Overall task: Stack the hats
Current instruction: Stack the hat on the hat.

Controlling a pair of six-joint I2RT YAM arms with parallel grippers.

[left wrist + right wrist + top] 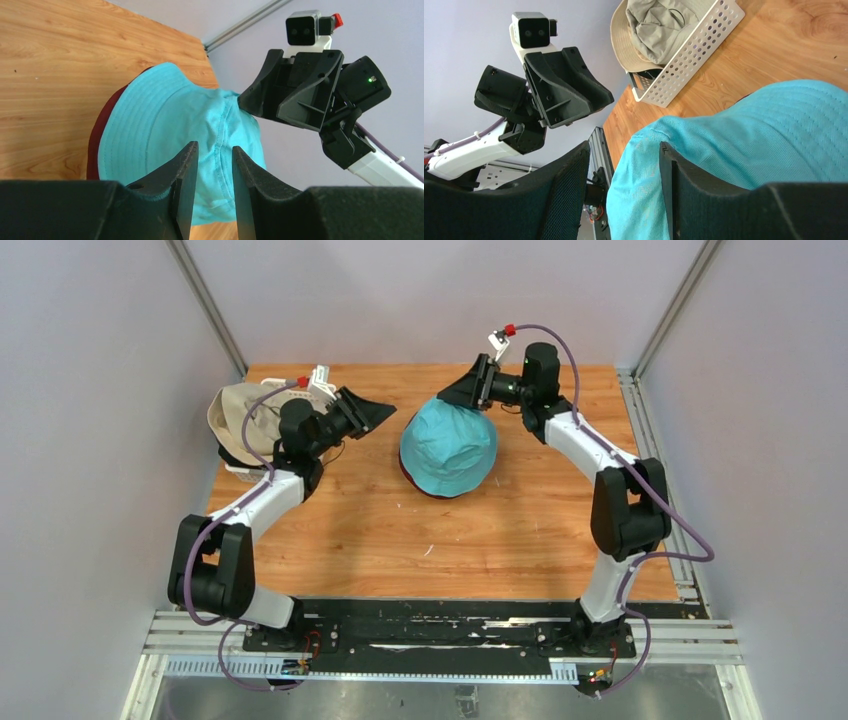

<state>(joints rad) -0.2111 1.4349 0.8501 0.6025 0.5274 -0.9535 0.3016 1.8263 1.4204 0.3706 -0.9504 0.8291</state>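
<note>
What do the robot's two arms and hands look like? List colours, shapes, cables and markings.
Both the left arm and right arm alternate white links with bulky black joints. A purple cable loops along each. The left hand and right hand are black wedges with two flat fingers. Each wrist carries a white camera with a red cap.

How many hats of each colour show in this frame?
Teal hat: 1
Beige hat: 1
Total: 2; a dark thing under the beige hat may be another.
</note>
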